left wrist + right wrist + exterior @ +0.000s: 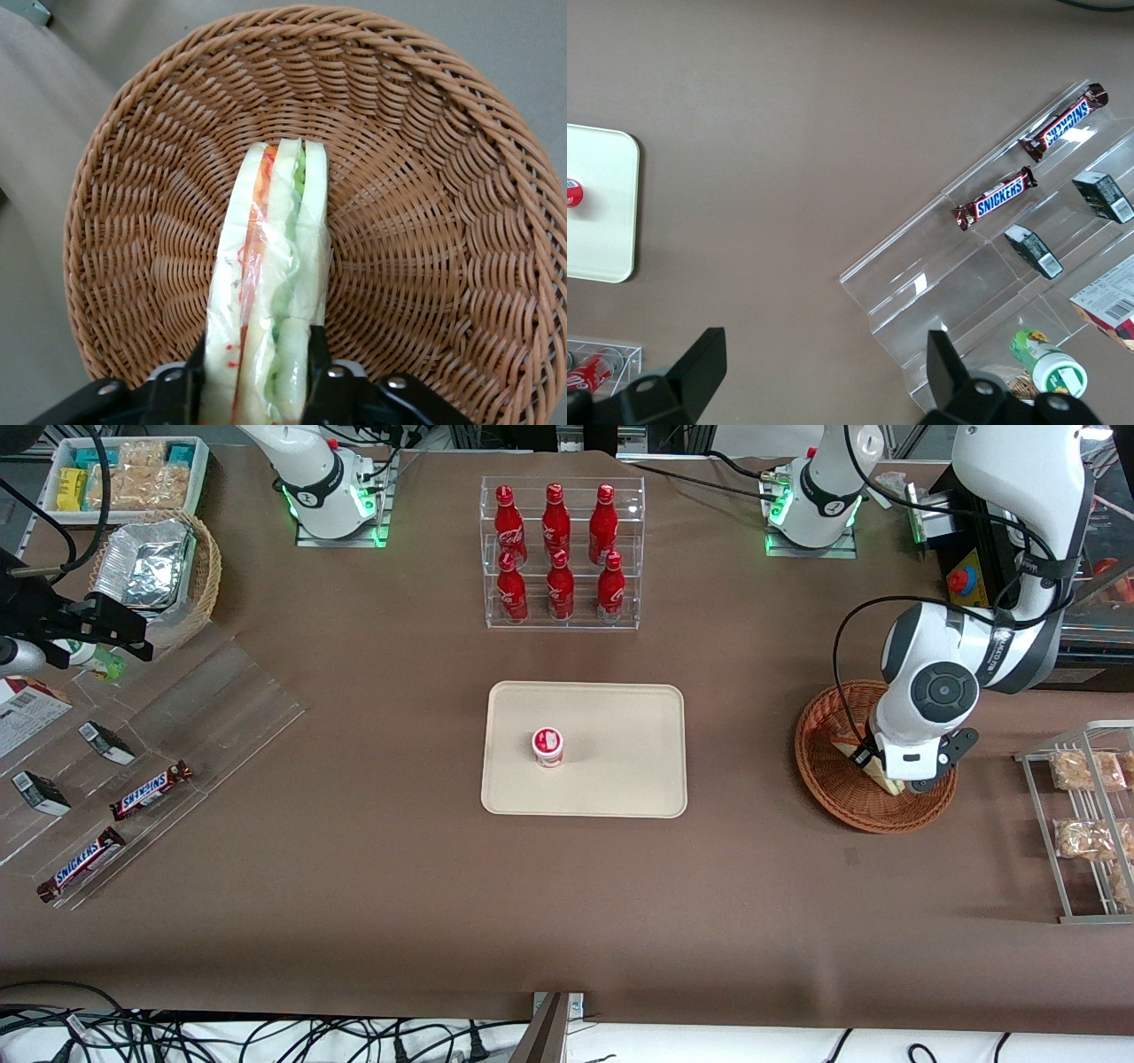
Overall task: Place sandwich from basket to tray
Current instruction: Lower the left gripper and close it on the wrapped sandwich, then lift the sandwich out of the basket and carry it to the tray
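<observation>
The clear-wrapped sandwich (270,292) stands on edge in the reddish-brown wicker basket (416,195), its white bread and green, red and orange layers showing. My left gripper (257,376) is shut on the sandwich, one black finger (317,363) on each bread face. In the front view the gripper (886,775) sits low inside the basket (833,788) toward the working arm's end of the table, and a corner of the sandwich (889,784) shows under it. The beige tray (620,717) lies mid-table.
A small red-and-white cup (547,747) stands on the tray. A clear rack of red bottles (561,553) stands farther from the front camera than the tray. A wire rack of snack bags (1085,819) lies beside the basket. Clear shelves with Snickers bars (151,790) lie toward the parked arm's end.
</observation>
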Tool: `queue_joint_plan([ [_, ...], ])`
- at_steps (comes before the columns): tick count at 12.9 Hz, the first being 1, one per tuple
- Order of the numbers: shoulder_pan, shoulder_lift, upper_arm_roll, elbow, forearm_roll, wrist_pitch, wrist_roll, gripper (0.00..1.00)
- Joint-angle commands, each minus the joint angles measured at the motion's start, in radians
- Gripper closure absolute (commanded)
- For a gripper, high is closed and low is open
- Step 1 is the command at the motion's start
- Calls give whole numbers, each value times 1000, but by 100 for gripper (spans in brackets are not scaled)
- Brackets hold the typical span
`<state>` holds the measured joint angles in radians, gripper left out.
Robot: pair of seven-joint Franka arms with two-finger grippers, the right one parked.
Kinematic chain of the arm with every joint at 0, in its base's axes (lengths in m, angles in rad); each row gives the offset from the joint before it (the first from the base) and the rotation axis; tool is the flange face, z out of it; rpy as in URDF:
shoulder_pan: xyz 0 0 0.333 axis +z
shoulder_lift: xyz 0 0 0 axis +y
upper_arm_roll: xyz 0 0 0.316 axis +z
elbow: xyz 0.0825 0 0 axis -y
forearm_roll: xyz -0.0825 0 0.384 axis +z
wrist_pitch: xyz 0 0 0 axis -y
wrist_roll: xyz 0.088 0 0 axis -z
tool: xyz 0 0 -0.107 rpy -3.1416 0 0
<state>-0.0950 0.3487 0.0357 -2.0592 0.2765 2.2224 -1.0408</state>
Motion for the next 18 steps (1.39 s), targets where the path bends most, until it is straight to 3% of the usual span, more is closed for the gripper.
queue_joint_plan([
  [1, 5, -33, -5, -13, 30, 0, -19, 58],
  [4, 1, -37, -5, 36, 30, -50, -7, 58],
  [8, 5, -39, -86, 221, 7, -310, 98, 58],
  [12, -8, -36, -164, 417, -98, -519, 239, 58],
  [18, -12, -31, -339, 472, -183, -532, 308, 57],
])
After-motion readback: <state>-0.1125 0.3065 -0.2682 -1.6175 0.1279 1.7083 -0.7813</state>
